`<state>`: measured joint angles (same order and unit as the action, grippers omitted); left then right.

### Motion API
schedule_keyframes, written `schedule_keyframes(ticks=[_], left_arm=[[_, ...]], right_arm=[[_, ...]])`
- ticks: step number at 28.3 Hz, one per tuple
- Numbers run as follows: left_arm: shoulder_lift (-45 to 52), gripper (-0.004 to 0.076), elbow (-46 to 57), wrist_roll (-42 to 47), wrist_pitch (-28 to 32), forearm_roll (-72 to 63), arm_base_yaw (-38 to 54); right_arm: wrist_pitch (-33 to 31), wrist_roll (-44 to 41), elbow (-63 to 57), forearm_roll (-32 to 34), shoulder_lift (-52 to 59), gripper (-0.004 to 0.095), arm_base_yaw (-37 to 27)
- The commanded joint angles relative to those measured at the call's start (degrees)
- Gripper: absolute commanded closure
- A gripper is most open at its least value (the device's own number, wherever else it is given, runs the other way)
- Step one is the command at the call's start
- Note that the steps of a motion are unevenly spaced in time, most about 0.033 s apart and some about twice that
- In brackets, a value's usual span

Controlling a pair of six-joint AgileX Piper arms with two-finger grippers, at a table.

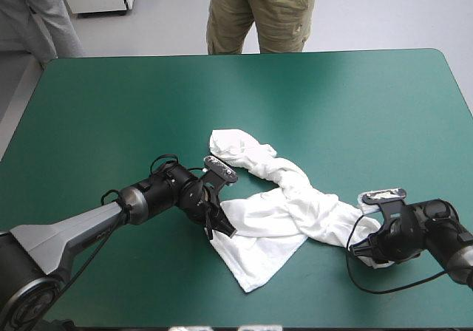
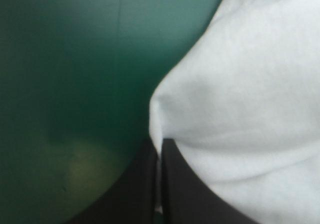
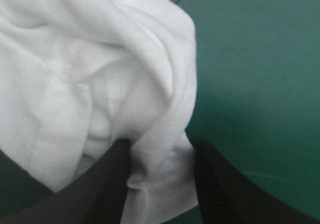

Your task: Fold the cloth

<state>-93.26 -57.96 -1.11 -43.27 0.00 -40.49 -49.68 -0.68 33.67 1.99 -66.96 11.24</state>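
White T-shirt (image 1: 288, 202) lies crumpled just 5 o'clock of table ctr on the teal-green cover (image 1: 355, 102). It forms a twisted rope w/ its long axis running approx 10 to 4 o'clock, plus a flat flap spilling toward 6. At the shirt's 8 o'clock edge sits the left gripper (image 1: 222, 229); its wrist view shows the black fingers pinched together on a fold of cloth. At the 4 o'clock end is the right gripper (image 1: 358, 250), fingers apart, straddling a bunched hem, not yet clamped. My read: each arm is already at its own end, so the R one must close before any pull apart to spread. Likely snag: the twist mid-shirt.
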Motion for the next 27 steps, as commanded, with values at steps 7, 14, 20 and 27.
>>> schedule_keyframes(ticks=[7, 14, 20, 27], left_arm=[[2.51, 0.0731, -0.22, 1.76, -0.9, 2.95, 0.29], [18.32, 0.0731, -2.33, 3.26, -8.33, 9.33, 6.47], [31.18, 0.0731, -11.62, 0.49, -10.61, 10.8, 13.57], [35.26, 0.0731, -32.0, -0.68, -10.91, 17.21, 14.29]], right_arm=[[3.69, 2.93, 1.05, -1.99, -0.42, 0.0926, -0.32], [-2.17, 7.37, 9.27, -11.88, 14.31, 0.0926, -0.32], [-0.29, 10.07, 28.37, -20.12, 21.78, 0.0925, -0.32], [3.6, 15.0, 54.65, -22.51, 19.29, 0.0925, -0.32]])
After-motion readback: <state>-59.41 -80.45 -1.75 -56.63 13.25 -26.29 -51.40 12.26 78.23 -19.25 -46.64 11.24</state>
